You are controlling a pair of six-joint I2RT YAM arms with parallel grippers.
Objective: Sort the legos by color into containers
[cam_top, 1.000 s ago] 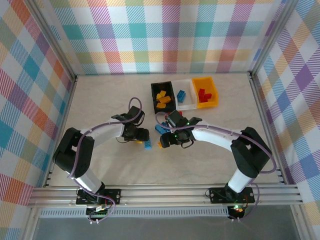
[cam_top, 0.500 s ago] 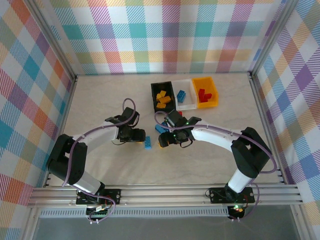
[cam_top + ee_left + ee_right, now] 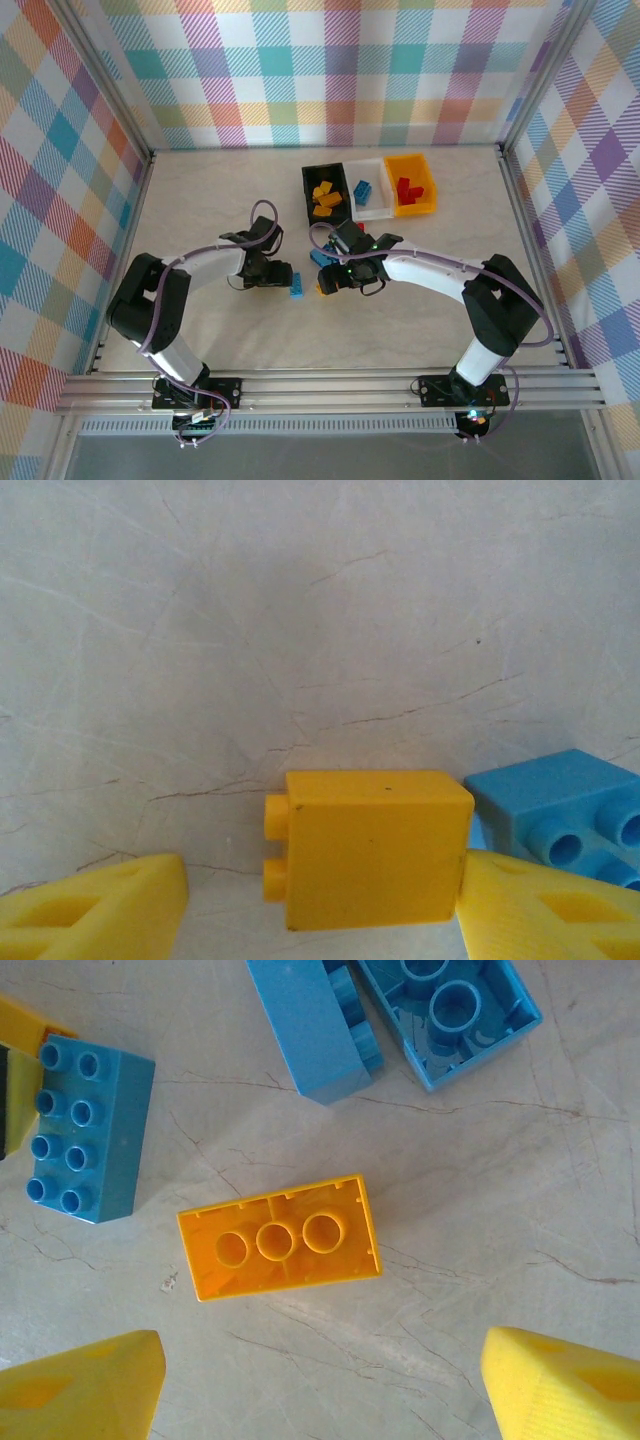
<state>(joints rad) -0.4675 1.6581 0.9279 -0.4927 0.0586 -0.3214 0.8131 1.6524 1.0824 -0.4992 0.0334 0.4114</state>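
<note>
Your left hand stood spread over the marbled tabletop. A yellow studded plastic brick lay on its side between the fingers, with the right finger at its edge and the left one apart. A blue brick sat just beside it. Your right hand was spread wide and held nothing, with an upturned yellow-orange brick just ahead, untouched.

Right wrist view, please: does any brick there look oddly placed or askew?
Yes. The orange brick in the middle lies upside down, hollow underside up, slightly skewed. The blue brick at the top right is flipped hollow side up too. The blue brick at the left sits studs up, as normal.
</note>
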